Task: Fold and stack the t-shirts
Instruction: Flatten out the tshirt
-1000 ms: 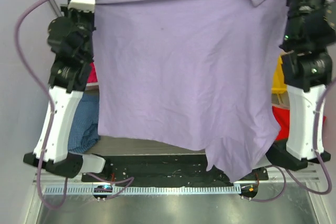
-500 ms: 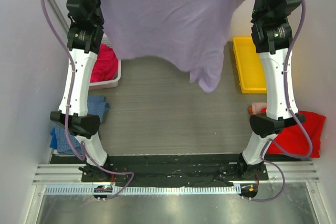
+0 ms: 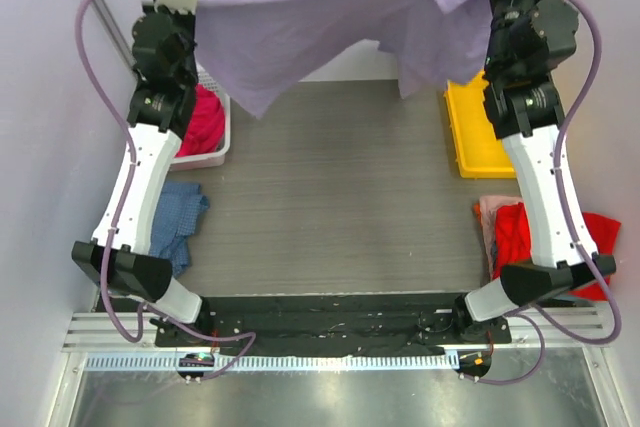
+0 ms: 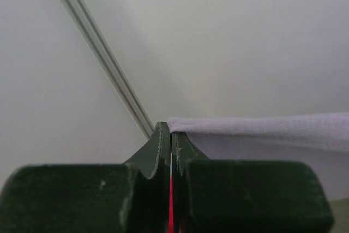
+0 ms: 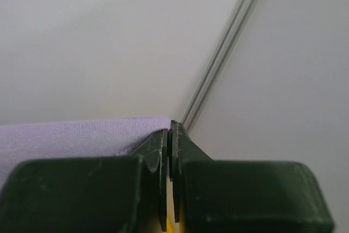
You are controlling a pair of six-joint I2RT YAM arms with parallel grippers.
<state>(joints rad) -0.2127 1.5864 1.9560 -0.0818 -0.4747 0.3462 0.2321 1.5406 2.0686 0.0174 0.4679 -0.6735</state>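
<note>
Between the end effectors: lavender shirt (image 3: 280,37), stretched in the air, sagging mid-span.
Left end effector (image 4: 170,135): pressed together on one top corner of the cloth (only an edge shows).
Right end effector (image 5: 168,132): pinching the other corner.
Below left end effector: pink shirt (image 3: 200,117) in basket (image 3: 218,157); blue shirt (image 3: 175,222) on table (image 3: 330,197).
Below right end effector: tray (image 3: 470,142), red shirt (image 3: 512,237), pale pink shirt.

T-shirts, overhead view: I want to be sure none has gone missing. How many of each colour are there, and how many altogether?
Lavender t-shirt: 1
Red t-shirt: 1
Magenta-pink t-shirt: 1
Blue checked t-shirt: 1
Pale pink t-shirt: 1
Total: at least 5
</note>
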